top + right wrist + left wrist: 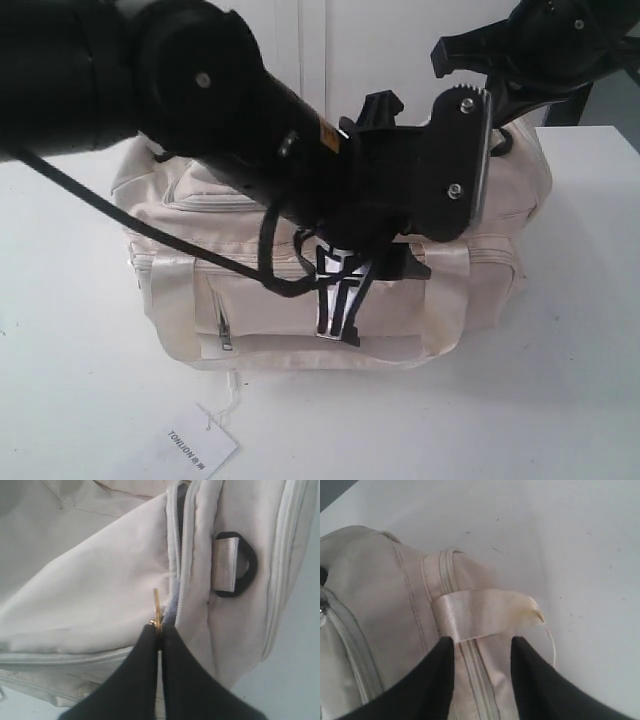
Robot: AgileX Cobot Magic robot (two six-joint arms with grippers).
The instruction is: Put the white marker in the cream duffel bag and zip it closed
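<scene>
The cream duffel bag point(250, 300) lies on the white table, its front pocket facing the exterior camera. My left gripper point(340, 328) is held roughly level over the bag's front. In the left wrist view the left gripper point(482, 640) is open, its fingers either side of a zip seam point(479, 680), just short of a satin handle strap point(480, 615). My right gripper point(159, 626) is shut on the gold zip pull point(156, 605) at the bag's point(90, 595) end, beside the top zip point(178, 555). The white marker is out of view.
A white paper tag printed TONIJON point(200, 445) lies on the table in front of the bag, tied by a thin string. A black strap ring point(245, 565) sits on the bag's end panel next to the zip. The left arm point(200, 90) blocks much of the bag's top.
</scene>
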